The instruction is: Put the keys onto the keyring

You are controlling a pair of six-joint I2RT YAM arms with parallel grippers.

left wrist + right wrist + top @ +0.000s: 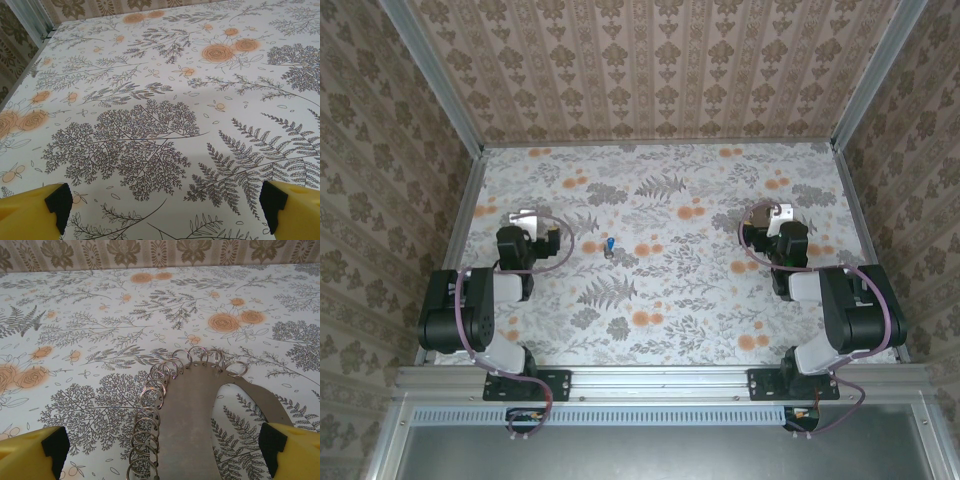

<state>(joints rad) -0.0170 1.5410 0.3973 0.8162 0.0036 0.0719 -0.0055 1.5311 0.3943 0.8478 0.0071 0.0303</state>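
One key [608, 245] with a bright blue head and a short metal blade lies on the floral tabletop, to the right of my left gripper [525, 222]. The left gripper [166, 207] is open above bare cloth, its yellow fingers [30, 210] wide apart with nothing between them. My right gripper [778, 215] hovers at the right side of the table. In the right wrist view the keyring [200, 410], a flat brownish-grey curved band with several metal split rings [150, 412] along its outer edge, lies on the cloth directly under the open right gripper [164, 452].
The table [670, 300] is covered in a floral print and enclosed by patterned walls on three sides. Aluminium frame posts [435, 75] stand at the back corners. A purple cable [565, 235] loops beside each wrist.
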